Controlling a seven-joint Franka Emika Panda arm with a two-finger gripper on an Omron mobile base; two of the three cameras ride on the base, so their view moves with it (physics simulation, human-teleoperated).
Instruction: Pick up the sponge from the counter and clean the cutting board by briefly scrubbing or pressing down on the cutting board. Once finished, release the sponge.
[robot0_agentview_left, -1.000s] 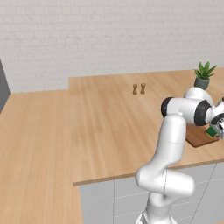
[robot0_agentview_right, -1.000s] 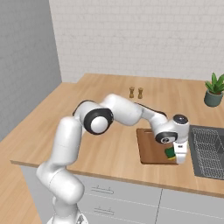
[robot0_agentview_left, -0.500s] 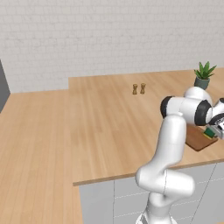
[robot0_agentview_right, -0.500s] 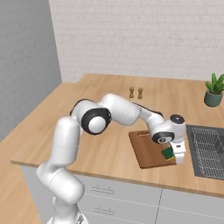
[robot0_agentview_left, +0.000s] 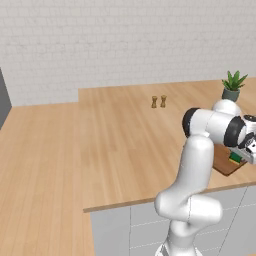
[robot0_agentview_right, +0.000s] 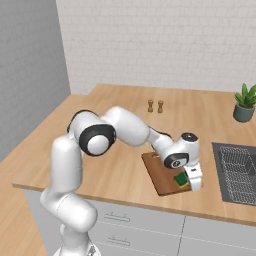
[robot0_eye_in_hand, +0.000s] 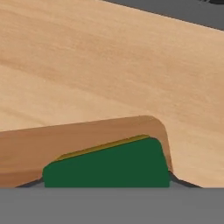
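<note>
The dark reddish-brown cutting board (robot0_agentview_right: 161, 171) lies on the light wood counter (robot0_agentview_right: 120, 130), near its front edge and left of the sink. The sponge (robot0_agentview_right: 180, 179), green over yellow, rests on the board's near right corner. My gripper (robot0_agentview_right: 188, 183) is shut on it, with the hand pointing down at the board. In the hand view the sponge (robot0_eye_in_hand: 107, 168) sits close in front, over the rounded corner of the cutting board (robot0_eye_in_hand: 65, 138), and it hides most of the fingertips. From the left base view the sponge (robot0_agentview_left: 235, 158) peeks out beside the wrist, on the cutting board (robot0_agentview_left: 223, 163).
A sink with a wire rack (robot0_agentview_right: 239, 172) lies just right of the board. A potted plant (robot0_agentview_right: 244, 103) stands at the back right. Two small shakers (robot0_agentview_right: 155, 105) stand at the back middle. The counter's front edge runs close below the board.
My gripper has slid the sponge a little to the left and toward the counter's front edge. The board seems to have shifted slightly left with it.
</note>
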